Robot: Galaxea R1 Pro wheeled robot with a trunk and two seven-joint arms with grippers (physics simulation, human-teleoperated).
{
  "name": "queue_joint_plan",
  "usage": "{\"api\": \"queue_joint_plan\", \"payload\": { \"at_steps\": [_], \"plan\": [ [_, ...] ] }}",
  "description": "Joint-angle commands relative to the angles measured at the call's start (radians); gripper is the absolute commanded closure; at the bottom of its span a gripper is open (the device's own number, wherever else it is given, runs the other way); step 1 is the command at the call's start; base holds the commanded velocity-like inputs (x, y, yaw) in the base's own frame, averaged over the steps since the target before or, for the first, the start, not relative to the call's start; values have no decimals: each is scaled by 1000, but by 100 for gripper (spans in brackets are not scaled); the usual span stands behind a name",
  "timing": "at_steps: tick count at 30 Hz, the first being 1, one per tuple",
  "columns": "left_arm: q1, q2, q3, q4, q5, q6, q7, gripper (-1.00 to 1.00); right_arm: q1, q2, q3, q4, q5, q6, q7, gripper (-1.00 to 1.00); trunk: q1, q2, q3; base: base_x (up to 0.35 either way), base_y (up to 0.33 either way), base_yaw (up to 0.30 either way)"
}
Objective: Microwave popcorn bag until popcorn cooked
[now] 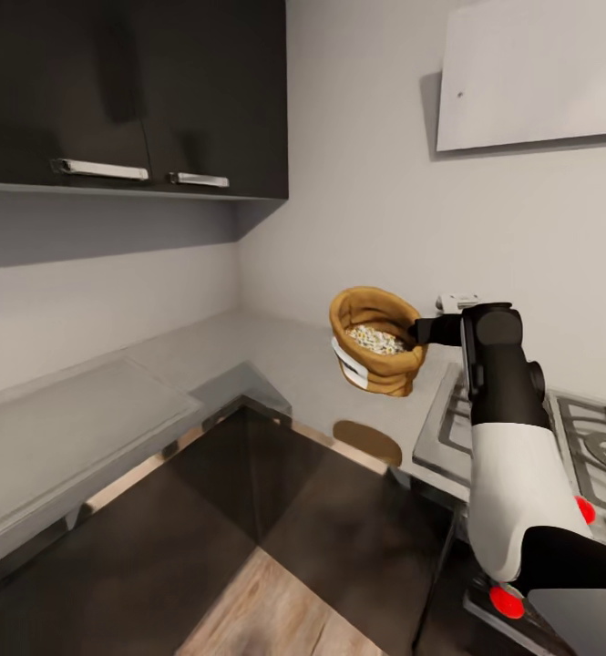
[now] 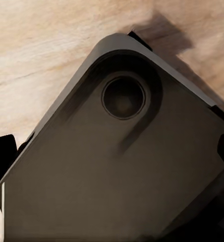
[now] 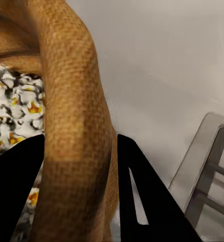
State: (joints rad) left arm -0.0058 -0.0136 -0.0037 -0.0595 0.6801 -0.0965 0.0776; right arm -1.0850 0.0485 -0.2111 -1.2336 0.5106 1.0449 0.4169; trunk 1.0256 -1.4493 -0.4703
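The left gripper's state cannot be told: the left wrist view gives a dark rounded grey plate [image 2: 117,171] with one round socket over pale wood floor [image 2: 36,45], with only black slivers at the frame's edges. In the head view one arm, the right [image 1: 512,456], rises from the lower right, and its lower part is cut off by the frame. The right gripper [image 1: 423,330] is clamped on the rolled rim of the one bag [image 1: 376,339]; in the right wrist view its two black fingers [image 3: 142,191] sit either side of that rim, one inside against the popcorn [image 3: 18,108], one outside. The bag hangs in the air, clear of the countertop [image 1: 275,351], tilted so its mouth faces the camera, with its white label low on the near side and its shadow on the counter edge below. The popcorn shows as many small pale bits, too many to count. Right of the bag is a hob [image 1: 576,428], partly hidden by the arm. Two cupboard handles [image 1: 99,169] show at upper left under dark doors. The counter runs along the far and left walls, with open floor nearer.
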Motion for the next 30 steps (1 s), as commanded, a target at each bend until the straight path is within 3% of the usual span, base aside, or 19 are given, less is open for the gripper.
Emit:
{"api": "queue_joint_plan", "payload": {
  "at_steps": [1,13,16,17,19,30],
  "plan": [
    [0,0,-1,0,1,-1,4,-100,-1,0,-2,0,8,2,10,100,-1,-1,-1,-347,0,0],
    [0,0,0,0,-1,-6,5,-100,-1,2,-4,10,9,2,10,100,-1,-1,-1,-347,0,0],
    [0,0,1,0,-1,-9,5,-100,-1,-7,-4,13,7,2,9,100,-1,-1,-1,-348,0,0],
    [0,-1,1,0,-1,-10,5,-100,-1,-26,-4,14,6,2,10,100,-1,-1,-1,-348,0,0],
    [0,-2,2,0,-1,-12,5,-100,-1,-33,-4,14,6,2,10,100,-1,-1,-1,-348,0,0],
    [0,-14,4,0,-4,-15,5,-100,-1,-37,-4,18,7,2,10,100,-1,-1,-1,-348,0,-2]
  ]
}}
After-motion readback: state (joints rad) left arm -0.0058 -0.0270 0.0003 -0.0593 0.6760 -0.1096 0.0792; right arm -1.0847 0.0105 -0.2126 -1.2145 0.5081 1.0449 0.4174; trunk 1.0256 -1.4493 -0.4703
